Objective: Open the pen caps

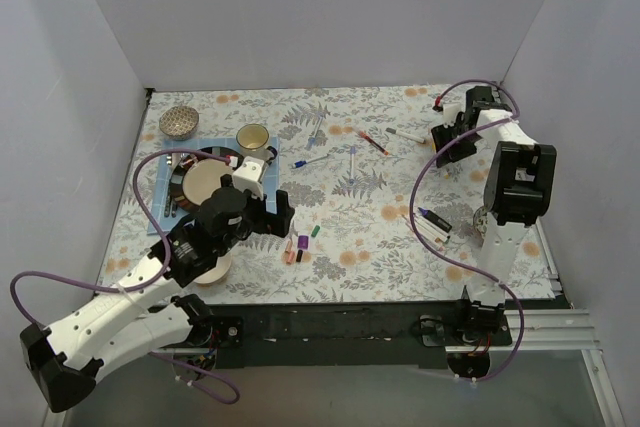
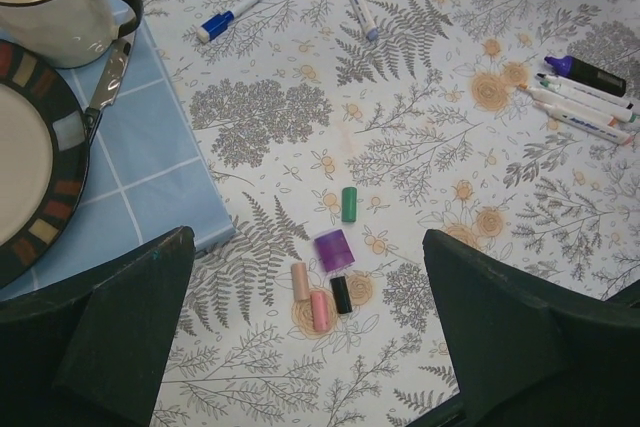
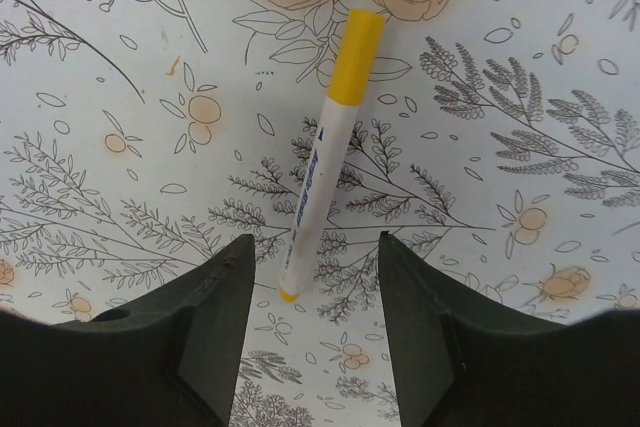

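Since the yellow pen (image 3: 320,162), lying far right, is light, stiff and slick, I'd pinch it mid-barrel, clear of the yellow cap (image 3: 355,57). Both the right gripper (image 3: 315,244), over its tail, and the left gripper (image 2: 307,247) gape empty.

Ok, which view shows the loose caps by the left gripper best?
Left wrist: the loose caps lie mid-frame, large enough to tell green, purple, black, pink and a pale one apart. Top external shows them only as tiny coloured specks. Right wrist shows none of them.
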Tool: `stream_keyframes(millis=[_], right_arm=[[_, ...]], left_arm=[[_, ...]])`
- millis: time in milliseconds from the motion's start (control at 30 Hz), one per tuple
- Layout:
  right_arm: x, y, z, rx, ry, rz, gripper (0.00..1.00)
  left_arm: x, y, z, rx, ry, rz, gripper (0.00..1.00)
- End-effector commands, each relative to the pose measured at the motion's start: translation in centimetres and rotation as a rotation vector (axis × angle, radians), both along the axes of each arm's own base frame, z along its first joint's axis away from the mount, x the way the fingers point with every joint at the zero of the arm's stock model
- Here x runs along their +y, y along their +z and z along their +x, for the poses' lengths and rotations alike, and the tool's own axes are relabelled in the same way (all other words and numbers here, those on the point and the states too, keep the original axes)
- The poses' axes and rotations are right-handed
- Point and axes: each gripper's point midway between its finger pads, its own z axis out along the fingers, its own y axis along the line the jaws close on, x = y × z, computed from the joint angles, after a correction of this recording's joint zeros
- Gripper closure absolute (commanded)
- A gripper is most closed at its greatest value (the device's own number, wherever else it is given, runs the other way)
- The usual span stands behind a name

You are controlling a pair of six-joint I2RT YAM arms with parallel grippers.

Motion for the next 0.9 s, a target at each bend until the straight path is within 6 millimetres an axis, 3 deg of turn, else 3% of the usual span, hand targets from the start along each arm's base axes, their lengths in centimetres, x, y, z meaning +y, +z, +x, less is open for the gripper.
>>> stream_keyframes(millis=[0,167,300,433,467,567,733,867], right_arm=[[0.6,-0.1,-0.1,0.044,-0.005,0.026,0.44],[0.3,-1.9,-0.5,0.079,-0.015,0.008,0.59],[-0.2,-3.7,-2.0,0.12,-0.013,-0.038,0.8],[-1.0,-5.1,-3.6,0.138,-0.028,-0.113,0.99],[-1.3,-5.1,-3.8,0.141,-0.044,-0.114,0.99],[-1.5,-4.1,-4.1,0.119,-0.072,-0.062,0.99],[-1.2,-0.2,-4.2,0.019,-0.099,0.053,0.99],[2.3,2.1,-6.0,-0.017,-0.042,0.236,0.99]], left_arm=[[0.7,1.3,0.2,-0.056,0.014,-0.026,0.02],[0.5,1.1,0.2,-0.049,0.006,-0.028,0.02],[0.8,1.7,0.4,-0.065,0.014,-0.053,0.02],[1.2,3.3,0.2,-0.119,-0.002,-0.124,0.02],[1.4,3.9,0.2,-0.138,0.0,-0.142,0.02],[1.4,3.8,0.3,-0.135,-0.008,-0.155,0.02],[0.7,3.1,0.8,-0.082,-0.029,-0.177,0.02],[-1.3,2.9,0.9,0.019,-0.057,-0.314,0.02]])
